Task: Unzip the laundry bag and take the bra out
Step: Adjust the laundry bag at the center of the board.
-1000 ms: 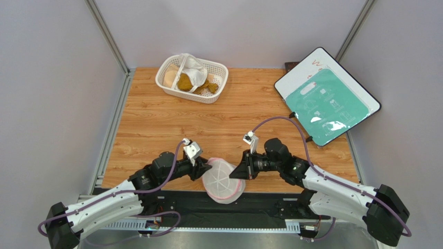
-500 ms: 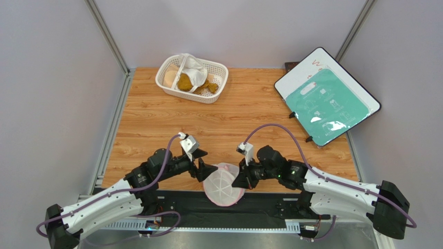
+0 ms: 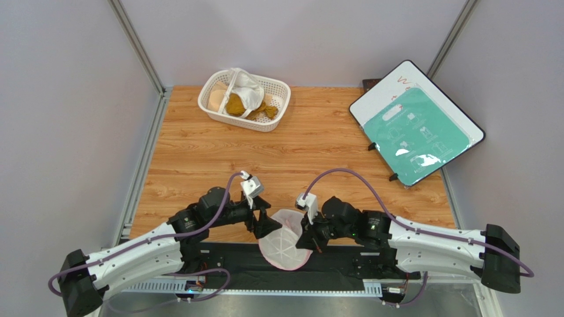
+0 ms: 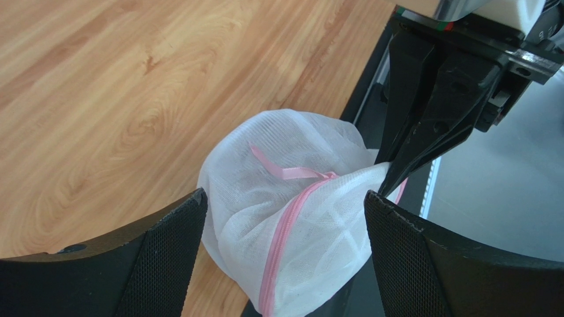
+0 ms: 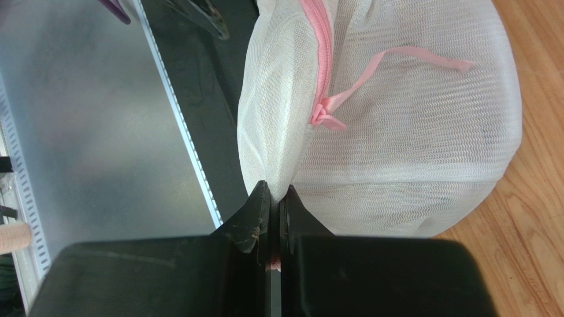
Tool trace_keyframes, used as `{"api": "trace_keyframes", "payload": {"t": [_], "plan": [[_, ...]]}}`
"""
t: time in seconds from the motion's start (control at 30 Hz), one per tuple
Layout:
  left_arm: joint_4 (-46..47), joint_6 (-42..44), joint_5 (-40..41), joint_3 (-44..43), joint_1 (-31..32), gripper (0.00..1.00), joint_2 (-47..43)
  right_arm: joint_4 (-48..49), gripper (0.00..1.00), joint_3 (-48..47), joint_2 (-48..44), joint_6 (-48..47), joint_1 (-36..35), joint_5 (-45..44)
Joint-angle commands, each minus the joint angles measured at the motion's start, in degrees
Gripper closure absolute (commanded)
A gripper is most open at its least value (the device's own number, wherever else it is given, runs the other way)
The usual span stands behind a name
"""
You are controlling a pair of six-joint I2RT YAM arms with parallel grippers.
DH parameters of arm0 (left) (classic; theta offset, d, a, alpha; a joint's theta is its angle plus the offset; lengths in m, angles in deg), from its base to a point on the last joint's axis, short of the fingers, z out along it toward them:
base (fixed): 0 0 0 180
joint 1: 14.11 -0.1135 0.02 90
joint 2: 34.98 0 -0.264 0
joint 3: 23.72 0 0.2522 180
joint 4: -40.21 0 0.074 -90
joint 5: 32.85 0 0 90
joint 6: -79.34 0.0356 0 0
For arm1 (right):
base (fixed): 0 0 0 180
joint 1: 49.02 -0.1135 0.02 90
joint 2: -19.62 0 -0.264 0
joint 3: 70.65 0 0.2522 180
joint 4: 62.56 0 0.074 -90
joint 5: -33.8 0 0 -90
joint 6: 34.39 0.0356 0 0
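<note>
Two changes to record against one second back. First: left gripper (image 3: 263, 223) no longer clamped on the round white mesh laundry bag with pink zipper trim (image 3: 284, 241); now spread wide, straddling the pouch from its 9 o'clock side, no grip. Second: bag drawn nearer, now at 6 o'clock of the wooden table (image 3: 298, 145), overhanging the near edge. Right gripper (image 5: 273, 191) pressed together, pinching a fold of mesh at the bag's 3 o'clock rim. Along the visible run, pink zipper (image 4: 284, 231) closed; slider (image 5: 324, 115) and ribbon pull (image 5: 404, 59) lying free on the dome, ungripped. Dusty mauve-pink bra not discernible through the mesh; presumed inside. Judged: release made for a regrasp, probably toward the pull; unzipping not yet begun. Risk: one pinch only, bag liable to swing or slip off the edge.
</note>
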Motion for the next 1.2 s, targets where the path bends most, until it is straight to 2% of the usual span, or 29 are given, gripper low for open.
{"api": "trace_keyframes", "payload": {"t": [0.0, 0.2, 0.27, 0.37, 0.4, 0.43, 0.5, 0.63, 0.77, 0.8, 0.9, 0.93, 1.03, 1.17], "plan": [[6.55, -1.74, -5.86, 1.02, 0.14, 0.06, 1.71, -2.82, 1.00, -2.03, -0.06, -2.25, -2.87, -2.55], [9.54, -2.00, -8.16, 0.58, 0.06, 0.05, 7.77, -3.43, 1.00, -3.43, 0.11, -2.77, -4.11, -2.81], [8.50, -2.27, -7.37, 0.23, 0.14, 0.00, 9.18, -4.83, 1.00, -4.30, -0.32, 0.02, -4.11, -7.80], [3.59, -4.19, 1.14, -0.74, 0.14, 0.00, 7.08, -5.72, 1.00, -5.19, -0.77, 5.03, -4.02, -20.10], [2.61, -4.81, 5.86, -0.83, 0.06, 0.00, 5.68, -5.72, 1.00, -5.28, -0.59, 8.96, -4.11, -23.08], [1.56, -6.12, 8.08, -0.83, 0.14, 0.00, 2.88, -5.63, 1.00, -5.19, -0.50, 11.79, -4.02, -29.64], [-1.25, -7.18, 12.12, -1.18, 0.14, 0.00, 0.40, -5.63, 1.00, -4.84, -0.33, 19.67, -3.58, -36.09], [-7.57, -11.39, 14.08, -2.58, 0.06, 0.00, -0.23, -1.78, 1.00, -4.14, 0.55, 30.52, -2.35, -46.81], [-5.84, -14.57, 11.63, -1.27, 0.06, 0.00, 1.88, 4.20, 1.00, -5.36, 6.24, 34.93, -2.35, -48.43], [-5.14, -14.92, 11.19, -0.22, 0.14, 0.00, 2.15, 4.65, 0.90, -6.50, 7.83, 34.93, -2.35, -47.99], [-4.43, -15.28, 11.00, 0.49, 0.06, 0.00, 1.89, -0.68, 0.32, -13.96, 13.28, 33.09, -2.35, -46.49], [-5.30, -15.01, 11.09, 0.49, 0.06, 0.00, 1.45, -6.19, 0.20, -18.24, 14.17, 32.39, -2.44, -46.93], [-6.62, -14.66, 10.57, 0.14, 0.06, 0.00, 0.66, -16.30, 0.15, -21.79, 14.09, 31.50, -2.35, -50.78], [-7.15, -15.01, 10.48, 0.40, 0.14, 0.00, 0.65, -26.01, 0.15, -22.77, 6.21, 33.26, -2.35, -57.91]]}}
